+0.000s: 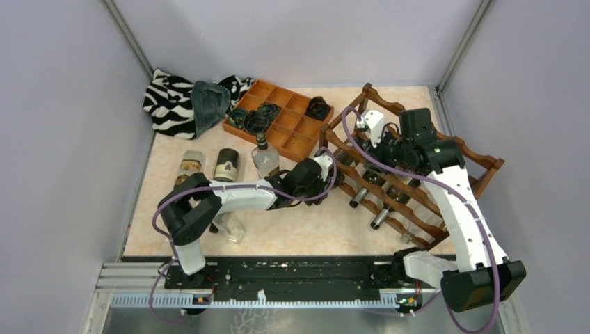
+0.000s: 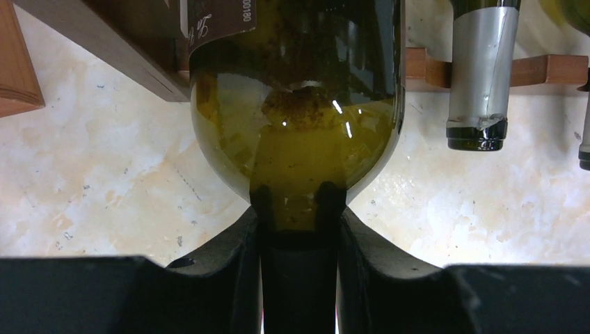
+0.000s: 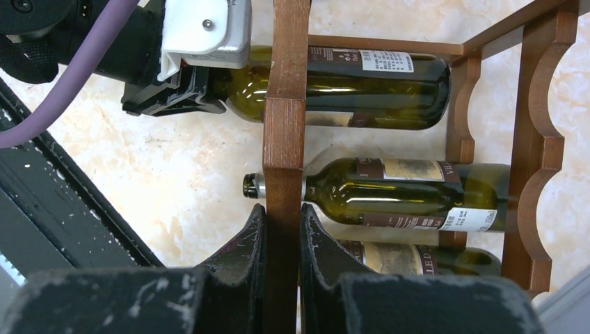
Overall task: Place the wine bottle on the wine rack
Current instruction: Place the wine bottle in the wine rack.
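The table [image 1: 306, 229] is closed by lavender walls [image 1: 69, 139] on the left, the back and the right. The widest free floor is the pale strip in front, between the two arms. The wine rack [image 1: 381, 97] fills the right side and stands close to the right wall. It is a reddish-brown open frame with wavy rails.

The wine bottle [image 2: 299, 132] is of dark olive glass with a dark label. It lies on its side in the end cradle of the rack, on the side nearest the tray, with its neck sticking out. The left gripper [image 2: 298, 202] is clamped on this neck. The right gripper [image 3: 284, 216] is pressed together on a wavy rail of the rack.

Other bottles [image 3: 410, 198] lie in the cradles beside it. The flat orange-brown tray [image 1: 300, 144] behind holds dark coiled things [image 1: 254, 122] in some compartments. Loose bottles [image 1: 226, 165] lie on the left part, and a zebra cloth [image 1: 170, 101] is in the back corner.
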Tool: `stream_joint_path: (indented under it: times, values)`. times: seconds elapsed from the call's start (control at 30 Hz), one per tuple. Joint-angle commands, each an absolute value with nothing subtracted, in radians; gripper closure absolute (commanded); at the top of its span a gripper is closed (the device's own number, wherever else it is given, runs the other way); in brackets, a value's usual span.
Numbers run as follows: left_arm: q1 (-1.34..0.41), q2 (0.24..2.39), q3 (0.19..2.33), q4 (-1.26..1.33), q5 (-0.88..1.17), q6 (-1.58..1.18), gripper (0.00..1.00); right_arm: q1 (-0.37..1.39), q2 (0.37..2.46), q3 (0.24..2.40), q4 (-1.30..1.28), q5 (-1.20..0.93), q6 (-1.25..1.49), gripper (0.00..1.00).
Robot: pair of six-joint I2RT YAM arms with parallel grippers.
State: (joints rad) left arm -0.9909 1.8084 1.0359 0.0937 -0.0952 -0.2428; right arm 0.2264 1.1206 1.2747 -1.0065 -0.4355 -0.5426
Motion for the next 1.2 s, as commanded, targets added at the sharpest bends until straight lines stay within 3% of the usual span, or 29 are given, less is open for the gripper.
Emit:
stream_joint_path:
  times: [0.0, 0.63, 1.17]
  values:
    - [-0.98, 1.803, 1.094, 0.27, -0.099, -0.249, 1.0, 0.232, 1.066, 1.29, -0.963, -0.561, -0.569, 1.0]
    - [-0.968, 1.878, 1.165, 0.298, -0.058, -0.333, 1.0, 0.226, 1.057, 1.285, -0.965, -0.588, -0.568, 1.0]
    - [-0.952, 1.884, 1.116, 0.486, -0.006, -0.42, 1.0, 0.196, 1.073, 1.321, -0.982, -0.71, -0.558, 1.0]
